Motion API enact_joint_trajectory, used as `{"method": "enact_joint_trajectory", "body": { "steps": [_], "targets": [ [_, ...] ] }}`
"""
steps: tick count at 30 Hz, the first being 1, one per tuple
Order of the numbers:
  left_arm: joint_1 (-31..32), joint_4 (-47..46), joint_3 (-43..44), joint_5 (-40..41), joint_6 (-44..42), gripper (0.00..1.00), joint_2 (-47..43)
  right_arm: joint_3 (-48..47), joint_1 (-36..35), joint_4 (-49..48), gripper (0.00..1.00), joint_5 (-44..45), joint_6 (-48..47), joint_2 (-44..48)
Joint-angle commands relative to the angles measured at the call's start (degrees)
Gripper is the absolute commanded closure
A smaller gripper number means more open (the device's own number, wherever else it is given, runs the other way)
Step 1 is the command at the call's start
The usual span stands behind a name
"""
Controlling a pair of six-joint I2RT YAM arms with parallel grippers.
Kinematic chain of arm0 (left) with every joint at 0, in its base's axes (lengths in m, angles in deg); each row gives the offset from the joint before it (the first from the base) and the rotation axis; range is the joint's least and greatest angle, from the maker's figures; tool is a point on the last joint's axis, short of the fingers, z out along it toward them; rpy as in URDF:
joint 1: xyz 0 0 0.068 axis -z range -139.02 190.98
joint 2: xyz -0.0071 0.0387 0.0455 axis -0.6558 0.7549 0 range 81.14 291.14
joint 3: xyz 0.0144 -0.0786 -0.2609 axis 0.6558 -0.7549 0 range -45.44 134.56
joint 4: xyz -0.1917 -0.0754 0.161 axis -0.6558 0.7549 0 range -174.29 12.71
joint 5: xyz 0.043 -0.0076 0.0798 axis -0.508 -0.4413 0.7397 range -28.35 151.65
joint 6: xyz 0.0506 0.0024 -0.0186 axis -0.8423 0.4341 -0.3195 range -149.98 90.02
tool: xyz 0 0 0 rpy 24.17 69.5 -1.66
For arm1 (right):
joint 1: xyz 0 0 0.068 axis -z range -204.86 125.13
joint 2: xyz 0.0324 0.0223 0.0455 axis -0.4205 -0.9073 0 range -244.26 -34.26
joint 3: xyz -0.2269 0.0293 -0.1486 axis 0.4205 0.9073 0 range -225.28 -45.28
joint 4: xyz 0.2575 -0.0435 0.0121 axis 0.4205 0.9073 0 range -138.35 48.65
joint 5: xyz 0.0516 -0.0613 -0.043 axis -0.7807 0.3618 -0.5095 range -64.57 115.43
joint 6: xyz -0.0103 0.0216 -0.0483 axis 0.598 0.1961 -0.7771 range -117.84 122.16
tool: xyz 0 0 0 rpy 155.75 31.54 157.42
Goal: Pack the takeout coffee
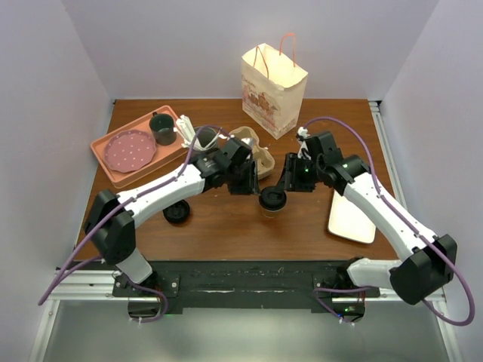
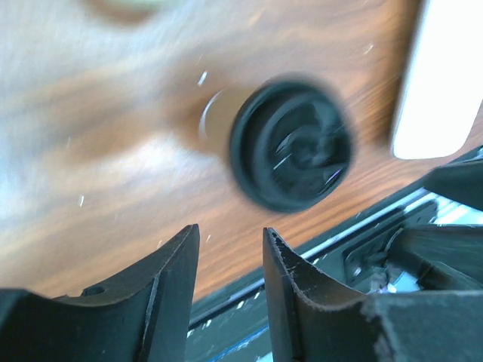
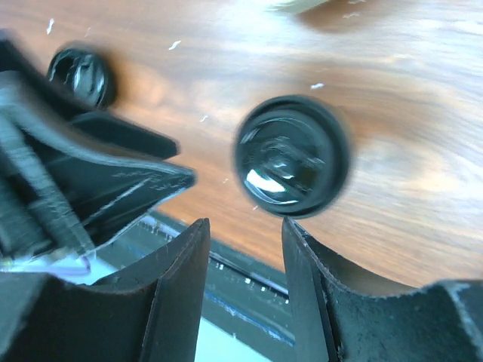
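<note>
Takeout coffee stood lidded on tabletop at overhead centre; left arm stretched in from lower left, left pincer apart, empty, beside cup; right arm elbowed in from lower right, right pincer apart, empty.

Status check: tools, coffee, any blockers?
Left tool open, empty. Right tool open, empty. Takeout coffee lidded, upright on table between them, not in carrier. Left arm partly covers carrier in top view.
</note>
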Motion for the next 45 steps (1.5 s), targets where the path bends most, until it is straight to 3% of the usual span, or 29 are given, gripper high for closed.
{"method": "enact_joint_trajectory", "body": {
  "steps": [1,6,14,24,45],
  "targets": [
    [-0.3,-0.2,9.7,2.7,-4.5,0.55,5.6,3.3,2.4,1.6,0.53,5.0,6.6,4.3],
    [-0.3,-0.8,17.6,0.7,-9.6,0.55,12.1,10.9,3.3,-4.5,0.55,2.5,17.2,8.9],
    [-0.3,-1.2,17.2,-0.2,-14.1,0.56,15.3,18.8,3.2,-8.5,0.59,1.5,24.8,11.5],
    [0.3,-0.1,13.3,0.0,-11.1,0.58,14.3,20.5,3.4,-9.7,0.6,5.2,20.9,9.2],
    [3.1,7.8,5.7,6.6,-0.3,0.62,5.9,13.1,4.2,-9.1,0.61,6.5,8.6,2.9]
  ]
}}
